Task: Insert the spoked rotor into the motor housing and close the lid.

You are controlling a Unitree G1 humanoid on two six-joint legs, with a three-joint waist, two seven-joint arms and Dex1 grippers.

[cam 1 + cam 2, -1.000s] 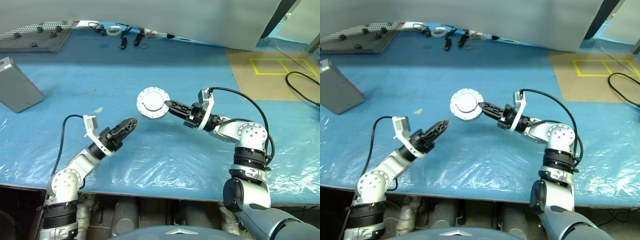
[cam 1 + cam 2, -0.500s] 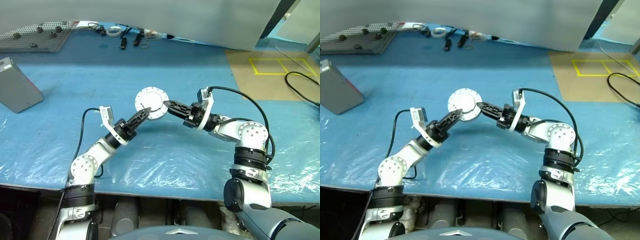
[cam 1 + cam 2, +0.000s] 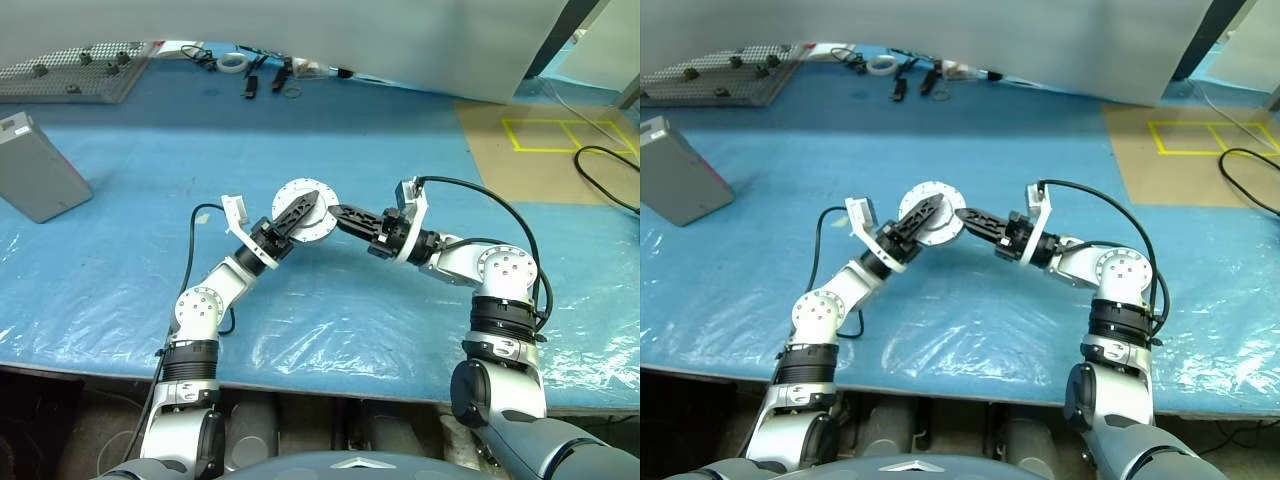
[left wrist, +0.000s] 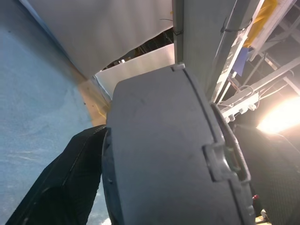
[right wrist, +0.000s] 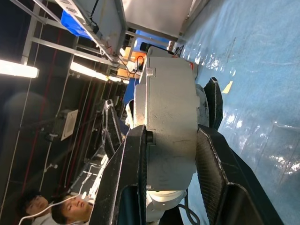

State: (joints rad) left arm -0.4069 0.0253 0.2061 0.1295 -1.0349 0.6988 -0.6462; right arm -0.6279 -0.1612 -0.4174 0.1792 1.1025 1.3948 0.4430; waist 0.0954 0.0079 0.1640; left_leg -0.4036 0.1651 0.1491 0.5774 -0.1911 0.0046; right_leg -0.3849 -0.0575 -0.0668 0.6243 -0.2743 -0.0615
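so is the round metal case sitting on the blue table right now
No, the right gripper holds the round metal case up in the air above the blue table, clamped by its edge.

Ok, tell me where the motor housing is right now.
In the left eye view the motor housing is held above the blue table, mid-scene, gripped by the right gripper, with the left gripper at it.

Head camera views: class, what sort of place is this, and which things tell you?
Probably a workshop or lab bench. A blue plastic sheet covers the table, a perforated fixture plate with pegs sits at the far corner, small tools lie along the back edge, and yellow tape marks a tan area of the table top.
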